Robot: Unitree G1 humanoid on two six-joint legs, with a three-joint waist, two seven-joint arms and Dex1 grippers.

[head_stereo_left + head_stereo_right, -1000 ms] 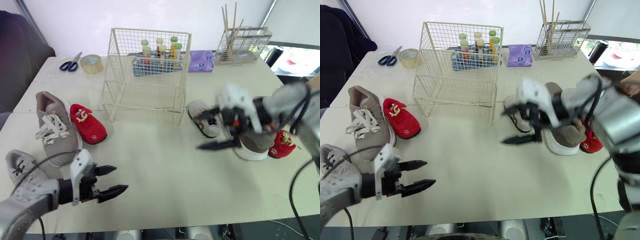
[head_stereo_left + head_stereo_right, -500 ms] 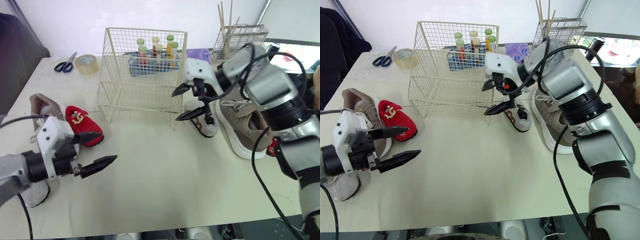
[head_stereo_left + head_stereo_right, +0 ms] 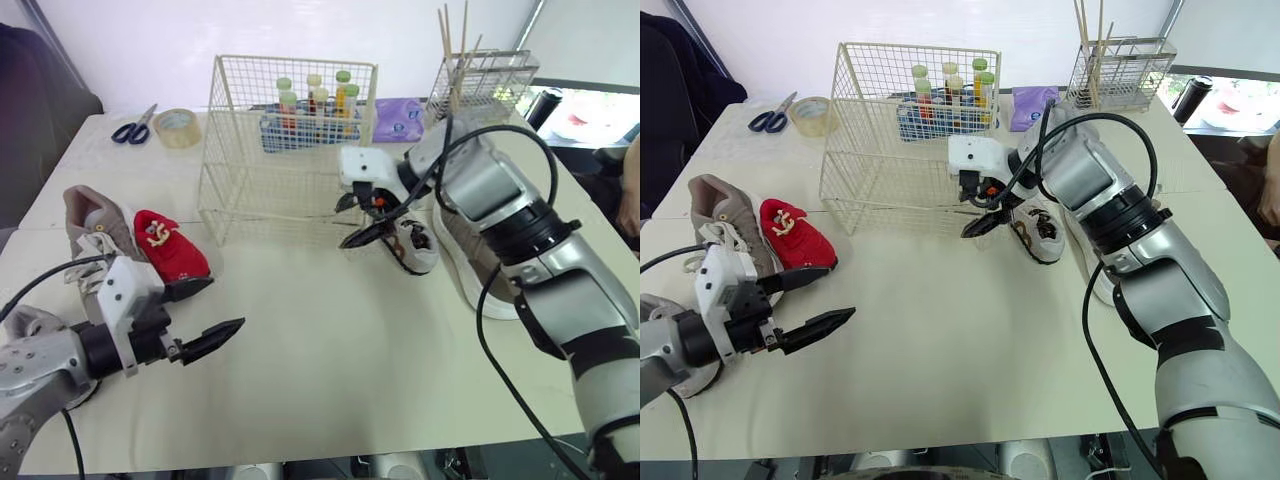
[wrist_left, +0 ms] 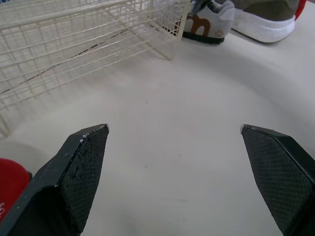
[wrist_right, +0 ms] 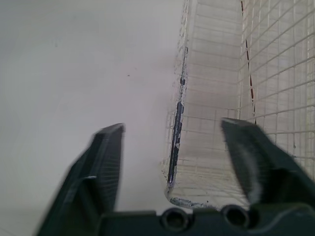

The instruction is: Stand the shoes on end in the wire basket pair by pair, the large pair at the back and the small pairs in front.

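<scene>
Pale table (image 3: pixel 330 390) carries everything. Toward the middle of its far edge stands the wire basket (image 3: pixel 290 150), with no shoe in it yet. The large tan shoes are split up: one (image 3: pixel 95 225) lies by the left edge and its mate (image 4: pixel 268 19) by the right edge, probably so each arm can reach one. A small red shoe (image 3: pixel 170 250) lies just beside the left tan one, and a small grey shoe (image 3: pixel 415 245) lies near the basket's front right corner. The right tool (image 3: pixel 342 225) hangs at that corner, fingers spread and empty, seemingly lining up on the basket's frame. The left tool (image 3: pixel 840 292) hovers over bare table near the front edge, wide open, holding nothing.
</scene>
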